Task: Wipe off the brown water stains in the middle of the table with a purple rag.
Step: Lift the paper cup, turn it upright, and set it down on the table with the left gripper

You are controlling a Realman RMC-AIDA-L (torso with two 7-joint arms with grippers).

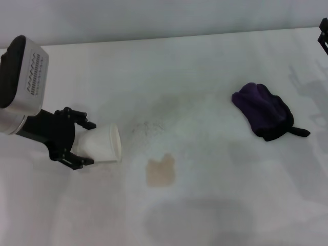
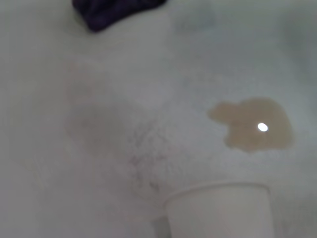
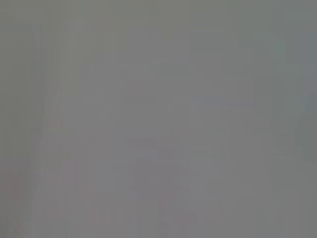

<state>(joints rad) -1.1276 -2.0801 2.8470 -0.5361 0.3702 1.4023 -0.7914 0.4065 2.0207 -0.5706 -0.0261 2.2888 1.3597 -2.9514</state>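
The brown water stains (image 1: 161, 171) lie mid-table (image 1: 205, 61), just beyond the mouth of the white paper cup (image 1: 101, 144) that lies on its side between the left gripper's open fingers. The purple rag (image 1: 263, 110) sits well apart, farther across from it. The right gripper (image 1: 323, 33) hangs at the far edge, its fingers unreadable.

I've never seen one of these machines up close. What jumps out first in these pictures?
The left gripper, at the table's left side, has its open fingers around a white paper cup tipped on its side, mouth toward the middle. In front of the mouth lies a tan-brown stain. A dark purple rag sits untouched to the right; the right gripper barely shows at the far right edge.
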